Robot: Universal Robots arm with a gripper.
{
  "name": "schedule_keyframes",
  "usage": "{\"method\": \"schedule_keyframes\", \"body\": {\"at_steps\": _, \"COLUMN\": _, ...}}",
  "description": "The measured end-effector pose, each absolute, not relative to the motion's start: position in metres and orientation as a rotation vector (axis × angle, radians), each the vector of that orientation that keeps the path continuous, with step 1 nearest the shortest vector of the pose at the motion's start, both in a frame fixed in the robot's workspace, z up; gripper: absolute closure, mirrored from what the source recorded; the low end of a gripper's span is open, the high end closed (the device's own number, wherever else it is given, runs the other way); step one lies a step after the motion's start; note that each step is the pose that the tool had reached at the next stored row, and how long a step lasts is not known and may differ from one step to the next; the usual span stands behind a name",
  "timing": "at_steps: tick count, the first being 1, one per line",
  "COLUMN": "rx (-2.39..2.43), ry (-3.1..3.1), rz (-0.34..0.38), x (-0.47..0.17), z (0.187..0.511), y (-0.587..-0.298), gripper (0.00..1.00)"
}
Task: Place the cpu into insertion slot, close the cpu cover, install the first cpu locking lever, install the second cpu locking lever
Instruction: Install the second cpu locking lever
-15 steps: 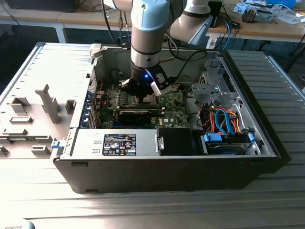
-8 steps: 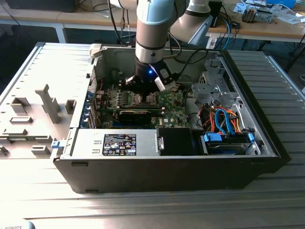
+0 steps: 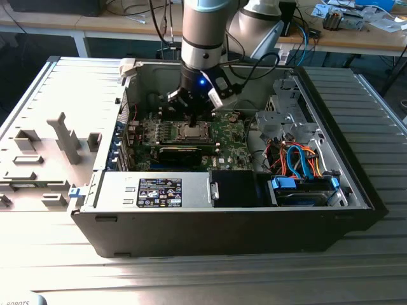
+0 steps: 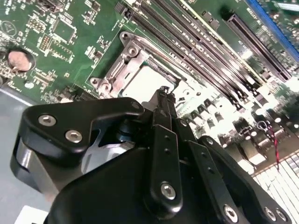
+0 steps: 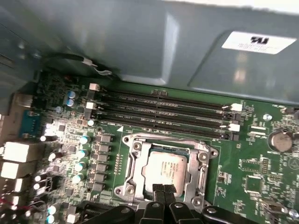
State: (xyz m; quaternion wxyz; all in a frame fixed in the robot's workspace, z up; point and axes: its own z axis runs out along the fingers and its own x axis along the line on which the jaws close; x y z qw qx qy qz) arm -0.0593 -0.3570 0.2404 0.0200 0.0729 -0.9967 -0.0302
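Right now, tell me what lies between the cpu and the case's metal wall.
In the first wrist view, the cpu cover frame and long black memory slots lie between the cpu and the metal wall.

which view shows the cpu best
The first wrist view: the cpu faces the camera almost whole, seated inside the cpu cover, with the gripper at its near edge. The second wrist view shows part of it behind the gripper; in the exterior view it is small, below the arm.

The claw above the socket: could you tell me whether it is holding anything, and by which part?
Nothing is held. The claw is shut with its tips together, empty, just over the cpu, which sits in the socket under the closed cover.
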Motion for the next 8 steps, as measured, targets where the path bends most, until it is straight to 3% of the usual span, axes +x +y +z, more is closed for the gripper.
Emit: {"method": "schedule_keyframes", "body": {"at_steps": 8, "rx": 0.226, "ry": -3.092, "rz": -0.093, "x": -0.0593, "z": 0.2450, "y": -0.3569, "gripper": 0.89}}
